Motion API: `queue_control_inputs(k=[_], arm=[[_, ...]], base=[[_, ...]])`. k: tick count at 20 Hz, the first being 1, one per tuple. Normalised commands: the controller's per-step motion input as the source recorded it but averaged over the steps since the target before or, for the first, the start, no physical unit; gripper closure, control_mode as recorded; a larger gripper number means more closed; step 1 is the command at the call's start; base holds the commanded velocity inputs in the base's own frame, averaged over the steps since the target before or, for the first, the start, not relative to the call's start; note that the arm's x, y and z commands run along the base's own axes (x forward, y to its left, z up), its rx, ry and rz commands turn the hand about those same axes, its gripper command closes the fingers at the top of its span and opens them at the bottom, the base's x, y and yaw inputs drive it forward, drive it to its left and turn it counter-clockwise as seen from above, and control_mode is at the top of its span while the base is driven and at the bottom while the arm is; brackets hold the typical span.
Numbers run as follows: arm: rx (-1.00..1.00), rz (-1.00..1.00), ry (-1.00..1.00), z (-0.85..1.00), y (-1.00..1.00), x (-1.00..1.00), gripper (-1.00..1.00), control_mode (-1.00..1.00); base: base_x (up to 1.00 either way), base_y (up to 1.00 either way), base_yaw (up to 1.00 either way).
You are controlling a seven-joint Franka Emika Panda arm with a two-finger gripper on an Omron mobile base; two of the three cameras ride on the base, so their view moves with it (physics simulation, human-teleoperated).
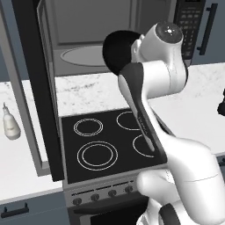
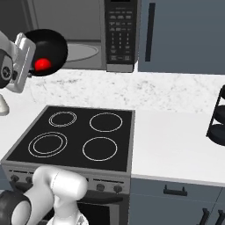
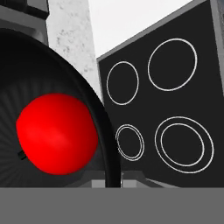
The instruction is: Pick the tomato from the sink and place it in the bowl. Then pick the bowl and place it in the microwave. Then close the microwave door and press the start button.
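At the bowl's rim the two-finger gripper [image 2: 27,61] is clamped on the wide, glossy black round bowl [image 2: 46,52], holding it in the air above the far left of the black four-ring glass cooktop [image 2: 74,138] and just in front of the open grey microwave [image 1: 94,39]. Inside the bowl lies the small glossy red tomato [image 3: 57,133], its dark stem tip pointing left in the hand view. Left of the oven cavity, the dark-framed microwave door [image 1: 41,96] stands swung out toward the near side. Right of the cavity sits the black button panel [image 2: 121,30], above the white speckled stone counter [image 2: 176,127]
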Motion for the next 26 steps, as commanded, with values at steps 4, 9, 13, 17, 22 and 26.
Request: queue_control_inputs(k=[4,9,13,17,22,26], arm=[[-0.05,0.11,0.0,0.37,0.0,0.46,1.0,-1.0],[-0.03,0.11,0.01,0.32,-0.1,0.37,1.0,-1.0],[-0.06,0.08,0.11,-0.01,0.0,0.59,1.0,-1.0],[-0.06,0.09,0.1,-0.09,0.0,0.67,1.0,-1.0],[-0.06,0.11,0.02,-0.1,0.0,0.53,1.0,-1.0],[-0.05,0.12,0.0,-0.12,0.0,0.54,1.0,-1.0]], base=[[0.0,0.0,0.0],[0.0,0.0,0.0],[0.0,0.0,0.0],[0.0,0.0,0.0],[0.0,0.0,0.0],[0.0,0.0,0.0]])
